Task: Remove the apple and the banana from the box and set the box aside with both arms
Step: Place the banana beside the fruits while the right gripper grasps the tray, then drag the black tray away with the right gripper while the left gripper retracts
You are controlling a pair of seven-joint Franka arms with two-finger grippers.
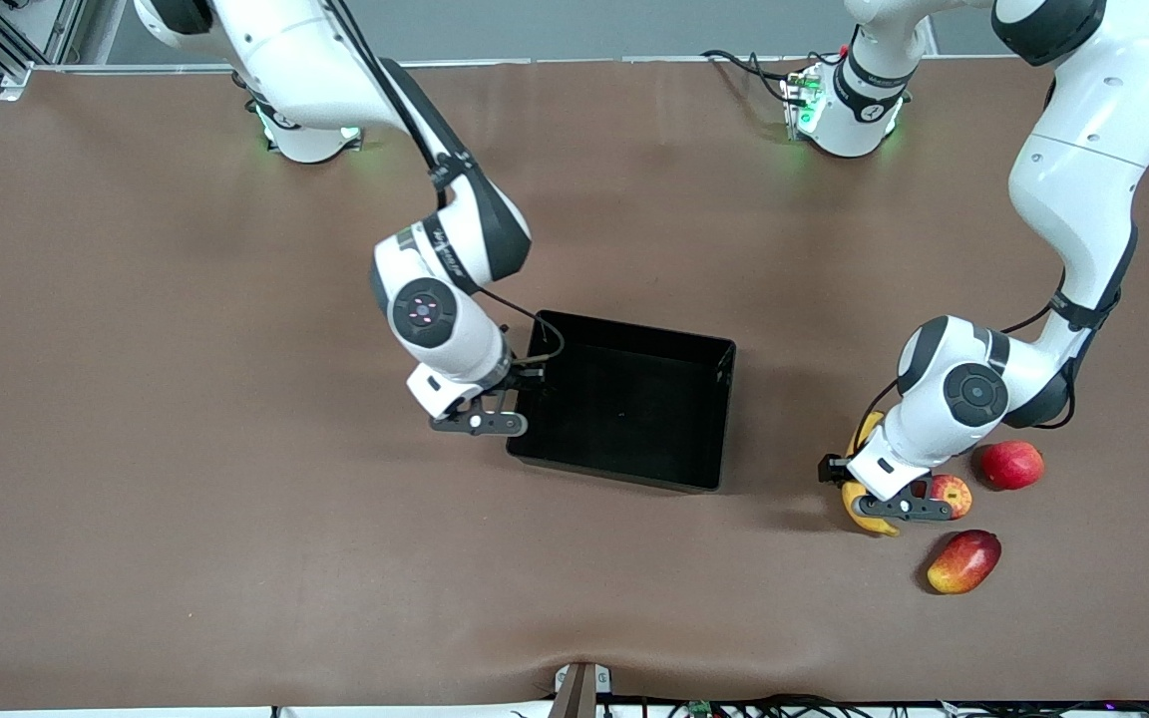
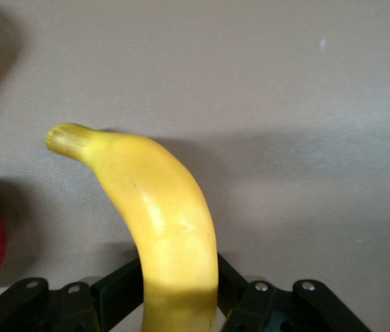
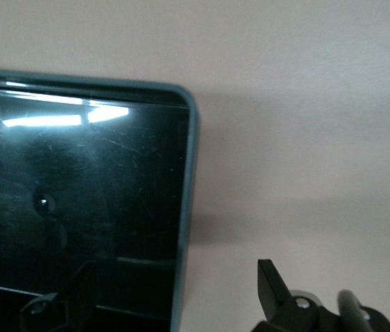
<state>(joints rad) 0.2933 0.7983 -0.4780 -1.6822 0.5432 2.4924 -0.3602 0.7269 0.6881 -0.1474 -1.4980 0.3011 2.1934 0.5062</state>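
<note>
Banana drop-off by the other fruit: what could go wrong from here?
1. The left gripper is shut on the banana right beside the apple; releasing or lifting away could nudge the apple and set it rolling.
2. The right gripper stands open astride the box wall; a one-sided pull might skew the box.

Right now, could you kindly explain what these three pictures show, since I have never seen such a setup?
Two white robot arms stand at a brown table. The big picture looks down from across the table; the other two come from cameras on each arm's wrist. The left gripper is shut on a yellow banana, low beside the small apple, with a red round fruit and a mango close by. The right gripper is open, straddling the wall of the black box, which holds no fruit.
</note>
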